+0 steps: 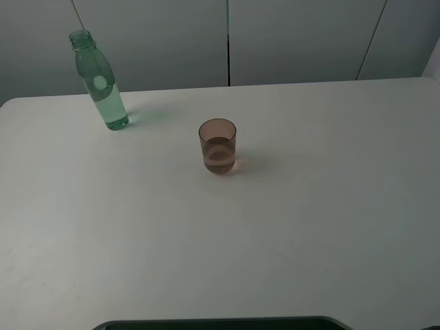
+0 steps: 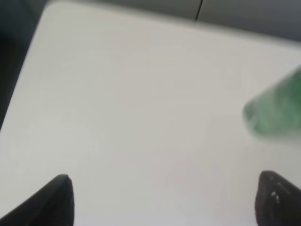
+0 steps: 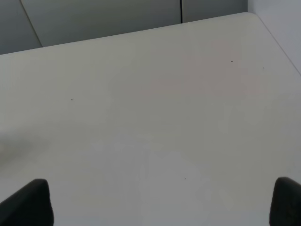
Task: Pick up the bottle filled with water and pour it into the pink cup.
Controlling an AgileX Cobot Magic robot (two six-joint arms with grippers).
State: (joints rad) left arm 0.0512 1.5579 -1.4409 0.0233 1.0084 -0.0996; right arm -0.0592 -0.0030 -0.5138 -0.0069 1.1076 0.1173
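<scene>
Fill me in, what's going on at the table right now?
Nothing is being handled at this moment. The bottle stands upright and uncapped near the table's far left corner, and the pink cup stands apart from it near the middle. The left gripper hangs open over bare table with the bottle blurred at the edge of its view; the right gripper is open too, with neither in sight.

Clear green-tinted plastic bottle (image 1: 100, 82), glossy — translucent brownish-pink plastic cup (image 1: 218, 146), smooth matt white table (image 1: 316, 220).
</scene>
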